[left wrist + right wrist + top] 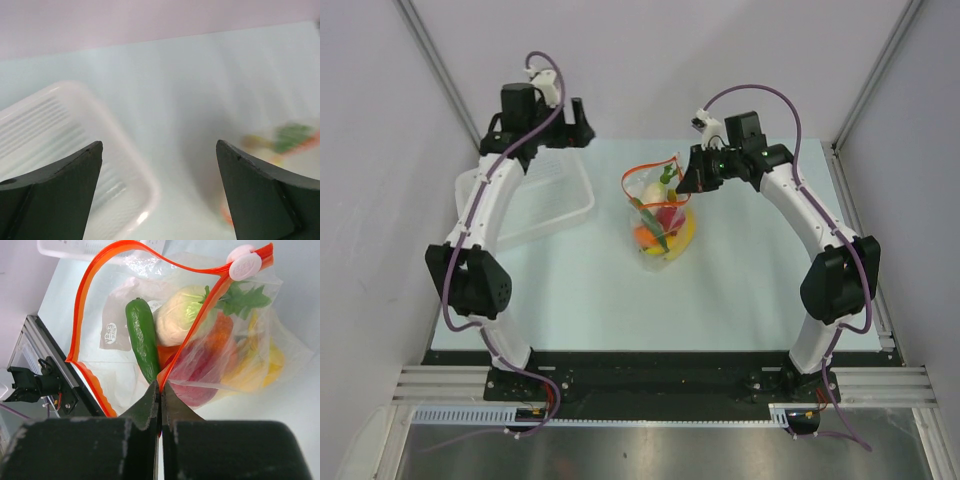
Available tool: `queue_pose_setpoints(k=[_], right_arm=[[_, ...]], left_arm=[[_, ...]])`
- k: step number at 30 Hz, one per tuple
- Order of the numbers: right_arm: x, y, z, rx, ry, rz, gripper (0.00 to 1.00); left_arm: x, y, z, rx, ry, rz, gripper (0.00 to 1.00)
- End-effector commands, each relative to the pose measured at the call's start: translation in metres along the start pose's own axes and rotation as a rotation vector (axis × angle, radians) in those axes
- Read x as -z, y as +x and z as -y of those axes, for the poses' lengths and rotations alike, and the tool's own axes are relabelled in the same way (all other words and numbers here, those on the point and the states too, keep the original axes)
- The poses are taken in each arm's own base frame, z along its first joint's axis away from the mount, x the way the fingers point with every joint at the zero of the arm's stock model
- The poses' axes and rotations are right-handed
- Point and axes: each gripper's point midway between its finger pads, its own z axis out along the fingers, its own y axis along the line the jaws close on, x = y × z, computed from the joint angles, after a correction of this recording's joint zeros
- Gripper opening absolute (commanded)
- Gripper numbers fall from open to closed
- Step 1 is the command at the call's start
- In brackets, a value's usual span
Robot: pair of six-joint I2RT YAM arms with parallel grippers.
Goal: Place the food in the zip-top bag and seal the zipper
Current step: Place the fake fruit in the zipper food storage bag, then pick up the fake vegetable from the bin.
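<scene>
Zip-top bag (120,370), zipper (76,325) in right jaws, banana (267,362) obscured

I see a white ribbed plastic tray (582,200) at the far left of the counter (620,300), sitting askew to the counter's edges, with rounded corners and a raised rim. In the left wrist view it is blurred. The counter is pale blue-green and matte. Pale lilac walls (650,60) close in the left, far and right sides. An aluminium rail (440,383) runs along the near edge.
</scene>
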Motion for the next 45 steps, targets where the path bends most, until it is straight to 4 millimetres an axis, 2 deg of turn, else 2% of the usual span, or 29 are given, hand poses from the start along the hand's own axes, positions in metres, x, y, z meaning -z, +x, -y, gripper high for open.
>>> queue_pose_setpoints(k=[1,3,4,6,7,10,11,17,18,23,32,39,45], right_arm=[[0.017,-0.020,-0.013,0.070,-0.026,0.070,0.00],[0.019,-0.022,-0.010,0.063,-0.025,0.071,0.00],[0.018,-0.021,-0.008,0.056,-0.024,0.068,0.00],[0.019,-0.024,-0.005,0.041,-0.024,0.074,0.00],[0.019,-0.023,-0.005,0.040,-0.026,0.073,0.00],[0.021,-0.025,-0.004,0.047,-0.019,0.070,0.00],[0.021,-0.026,-0.003,0.046,-0.015,0.070,0.00],[0.023,-0.028,-0.001,0.033,-0.012,0.079,0.00],[0.023,-0.027,-0.001,0.032,-0.012,0.078,0.00],[0.024,-0.027,-0.002,0.036,-0.006,0.083,0.00],[0.023,-0.030,0.000,0.023,0.001,0.091,0.00],[0.018,-0.034,0.002,0.021,0.011,0.094,0.00],[0.015,-0.036,0.004,0.015,0.012,0.089,0.00]], left_arm=[[0.013,0.038,-0.126,0.091,-0.443,-0.133,0.95],[0.021,0.048,-0.167,0.124,-0.579,-0.150,0.94],[0.015,0.060,-0.178,0.136,-0.622,-0.174,0.91],[0.027,0.069,-0.216,0.152,-0.748,-0.185,0.86],[0.025,0.080,-0.228,0.155,-0.785,-0.210,0.81],[0.030,0.093,-0.254,0.161,-0.865,-0.232,0.73],[0.029,0.103,-0.264,0.163,-0.886,-0.256,0.71],[0.030,0.136,-0.304,0.122,-0.971,-0.350,0.59],[0.028,0.139,-0.308,0.109,-0.975,-0.353,0.55],[0.037,0.154,-0.333,0.025,-1.050,-0.401,0.48],[0.039,0.174,-0.368,0.038,-1.081,-0.409,0.46],[0.032,0.190,-0.378,0.041,-1.056,-0.431,0.44],[0.022,0.203,-0.383,0.020,-1.017,-0.435,0.47]])
